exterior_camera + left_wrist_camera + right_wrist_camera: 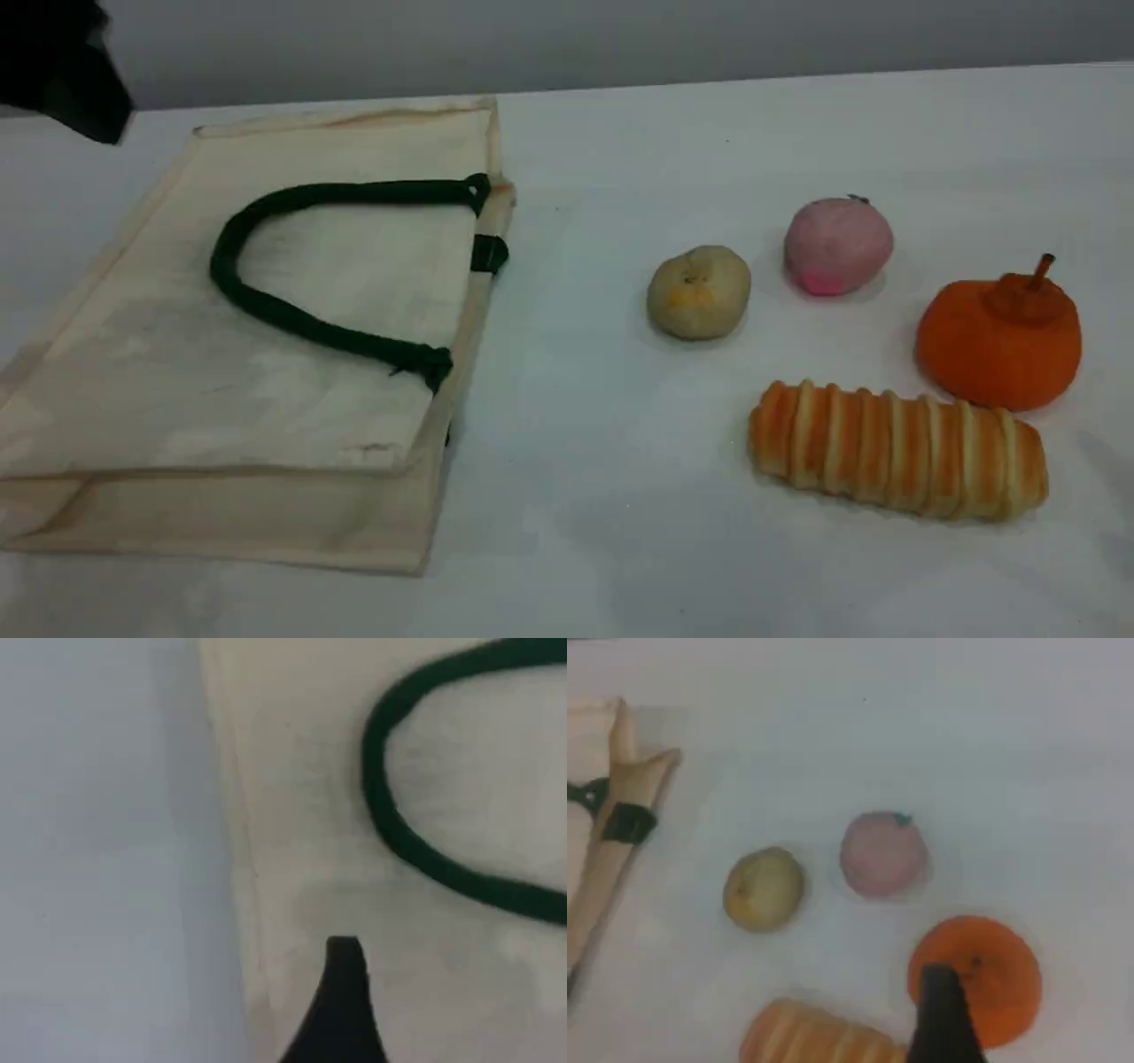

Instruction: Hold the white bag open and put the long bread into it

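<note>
On the bench (pixel 585 549), white bag (pixel 266 372) lies flat at 9 o'clock, long bread (pixel 899 452) untouched at 4 o'clock; my left claw (pixel 344 970) and right claw (pixel 943 992) are shut and empty, so nothing is done yet.

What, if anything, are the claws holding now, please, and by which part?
Nothing: the left claw hovers over the bag, the right claw over the orange fruit.

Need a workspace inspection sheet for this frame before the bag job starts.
Surface: white table, no spills seen.
Job's things: bag lies flat and shut, green handle on top; bread on the table to its right, untouched.
Clutter: bun, pink fruit, orange fruit near the bread.
Hands: left hand over the bag, right hand over the orange fruit; both closed, holding nothing.
Cables: nothing seen.
Surroundings: grey wall behind.
</note>
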You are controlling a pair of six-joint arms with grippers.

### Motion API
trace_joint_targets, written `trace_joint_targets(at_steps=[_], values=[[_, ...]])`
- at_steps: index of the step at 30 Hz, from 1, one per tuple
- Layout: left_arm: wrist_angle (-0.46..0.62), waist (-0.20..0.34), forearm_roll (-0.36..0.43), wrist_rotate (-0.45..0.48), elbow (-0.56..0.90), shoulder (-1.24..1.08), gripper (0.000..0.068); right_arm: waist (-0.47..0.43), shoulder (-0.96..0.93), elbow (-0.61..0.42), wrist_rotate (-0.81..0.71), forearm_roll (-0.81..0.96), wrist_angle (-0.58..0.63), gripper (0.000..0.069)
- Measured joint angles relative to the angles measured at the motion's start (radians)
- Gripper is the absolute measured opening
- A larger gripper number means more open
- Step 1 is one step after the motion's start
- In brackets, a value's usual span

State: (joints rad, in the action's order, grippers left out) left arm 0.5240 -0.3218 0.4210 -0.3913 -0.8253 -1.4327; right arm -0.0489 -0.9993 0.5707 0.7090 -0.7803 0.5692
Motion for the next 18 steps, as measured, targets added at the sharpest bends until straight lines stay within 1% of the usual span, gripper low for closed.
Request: trace_joint_targets(at_steps=[2, 5, 9, 13, 15, 18], values=[[-0.023, 0.0, 0.054, -0.099, 0.0, -0.053, 0.0572, 0.0, -0.002, 0.0, 0.0, -0.008, 0.0, 0.0428], [-0.064, 0.0, 0.099, -0.201, -0.01, -0.137, 0.0572, 0.0, -0.002, 0.0, 0.0, -0.008, -0.015, 0.0428], [-0.111, 0.025, 0.104, -0.3, -0.067, -0.248, 0.0572, 0.0, -0.002, 0.0, 0.0, -0.008, -0.019, 0.0428], [-0.114, 0.081, 0.104, -0.359, -0.137, -0.352, 0.0572, 0.0, -0.002, 0.0, 0.001, -0.007, -0.019, 0.0428], [-0.118, 0.112, 0.104, -0.36, -0.166, -0.399, 0.0572, 0.0, -0.001, 0.0, 0.001, -0.005, -0.019, 0.0428], [-0.146, 0.127, 0.099, -0.356, -0.193, -0.445, 0.0572, 0.0, -0.001, 0.0, 0.001, -0.005, -0.019, 0.0428]])
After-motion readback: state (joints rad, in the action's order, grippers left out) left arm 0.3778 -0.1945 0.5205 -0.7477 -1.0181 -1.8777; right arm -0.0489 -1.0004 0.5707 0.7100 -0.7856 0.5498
